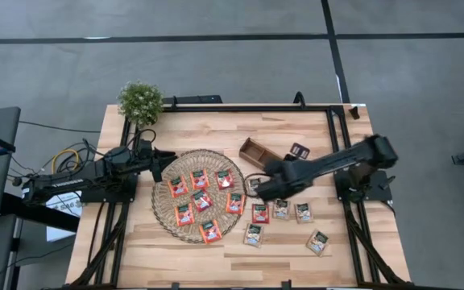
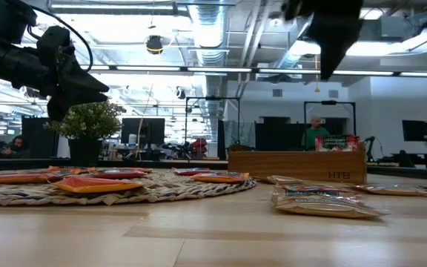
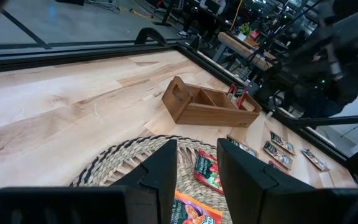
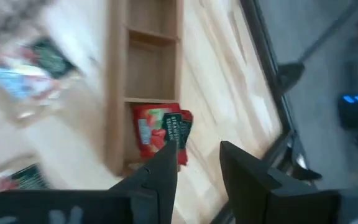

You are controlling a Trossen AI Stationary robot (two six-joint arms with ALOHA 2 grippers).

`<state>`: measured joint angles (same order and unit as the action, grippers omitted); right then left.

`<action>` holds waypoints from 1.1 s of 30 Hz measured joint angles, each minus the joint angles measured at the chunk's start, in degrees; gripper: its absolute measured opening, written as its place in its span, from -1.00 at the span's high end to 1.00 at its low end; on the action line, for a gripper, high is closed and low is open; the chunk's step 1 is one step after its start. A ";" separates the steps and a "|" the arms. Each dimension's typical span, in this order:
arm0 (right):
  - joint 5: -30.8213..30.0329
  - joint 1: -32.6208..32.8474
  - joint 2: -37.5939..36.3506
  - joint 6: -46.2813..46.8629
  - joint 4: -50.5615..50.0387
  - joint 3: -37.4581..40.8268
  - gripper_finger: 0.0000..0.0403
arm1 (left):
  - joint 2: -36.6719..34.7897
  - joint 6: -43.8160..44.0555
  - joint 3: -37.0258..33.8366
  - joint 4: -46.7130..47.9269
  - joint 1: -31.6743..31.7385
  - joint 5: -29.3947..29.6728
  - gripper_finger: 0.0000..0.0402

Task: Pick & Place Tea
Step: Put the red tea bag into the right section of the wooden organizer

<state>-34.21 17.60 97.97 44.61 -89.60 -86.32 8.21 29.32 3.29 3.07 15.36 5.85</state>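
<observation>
Several red-orange tea sachets (image 1: pixel 201 200) lie flat on the round wicker mat (image 1: pixel 164 211). Tan sachets (image 1: pixel 303 213) and one red one (image 1: pixel 260 213) lie flat on the table to the mat's right. A few sachets (image 4: pixel 160 132) stand on edge in an end compartment of the wooden tray (image 1: pixel 258 151). My right gripper (image 1: pixel 258 190) hangs high near the tray's right end, open, with nothing between its fingers (image 4: pixel 197 168). My left gripper (image 1: pixel 161 165) waits open at the mat's left rim, above it (image 3: pixel 197 180).
A potted plant (image 1: pixel 140 101) stands at the table's far left corner. A black frame rail (image 1: pixel 248 107) runs along the far edge. Bare wood lies along the table's near edge and far left. In the low view, people and desks show in the room beyond.
</observation>
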 joint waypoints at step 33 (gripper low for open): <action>20.85 7.07 5.08 -7.54 32.52 -0.01 0.09 | -0.02 0.07 0.00 0.28 0.02 -0.02 0.47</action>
<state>-13.36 24.68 103.05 37.07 -57.07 -86.34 8.19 29.39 3.29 3.35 15.37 5.82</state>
